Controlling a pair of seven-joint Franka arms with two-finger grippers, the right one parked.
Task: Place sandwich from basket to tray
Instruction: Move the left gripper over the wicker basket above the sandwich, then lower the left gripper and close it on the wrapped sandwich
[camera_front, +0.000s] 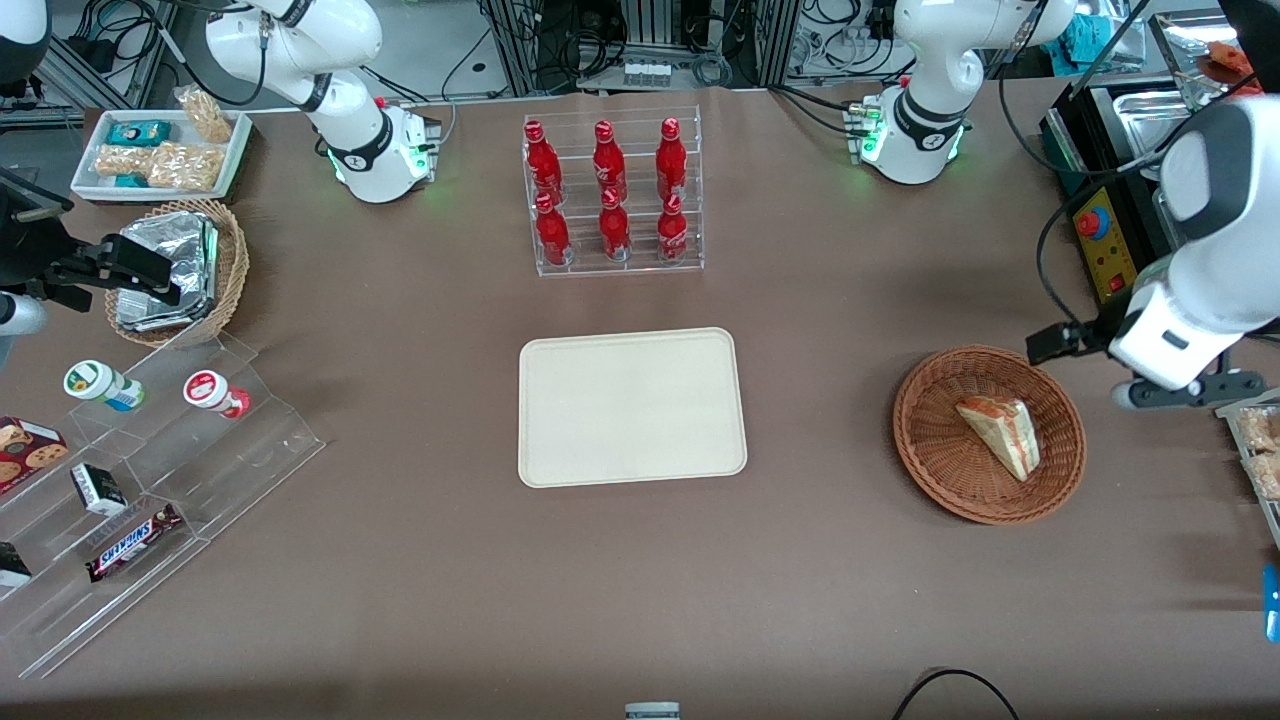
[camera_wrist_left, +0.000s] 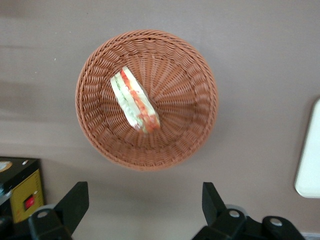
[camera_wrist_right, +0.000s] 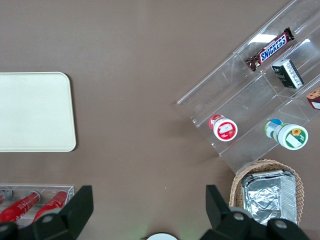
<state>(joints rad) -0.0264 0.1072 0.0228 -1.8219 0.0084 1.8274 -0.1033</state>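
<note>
One sandwich, one short trip: we judge the step in hand to be the reach. The left arm's gripper (camera_wrist_left: 142, 207) hangs high above the brown table, just off the rim of the wide, shallow reddish-brown wicker basket (camera_front: 915, 440) and not yet over it, its two black fingers spread wide with nothing between them.

The small triangular sandwich (camera_front: 1000, 435), white bread in clear wrap, lies on its side near the basket's middle, its red, orange and green filling edge showing. To do this well, we would centre over the wedge, turn the wrist so the fingers close across the two flat bread faces and not along its length, descend clear of the wicker wall, and squeeze gently. The wrap looks slippery and the bread soft.

From the parked arm's end of the table, the containers run as follows:

- A small white rectangular tray (camera_front: 232, 150) holds snack packets.
- Nearer the front camera, a deeper tan wicker basket (camera_front: 232, 270) holds silver foil packs (camera_front: 165, 265).
- A clear stepped acrylic rack (camera_front: 250, 440) carries two small lidded cups, a chocolate bar and little boxes.
- At mid-table, a clear bottle stand (camera_front: 690, 200) holds six red bottles (camera_front: 610, 190).
- Nearer the camera, the large flat cream-beige rectangular tray (camera_front: 630, 405) with rounded corners lies bare, awaiting the delivery.
- At the working arm's end, well apart from that tray, sits the reddish basket with its single sandwich.
</note>
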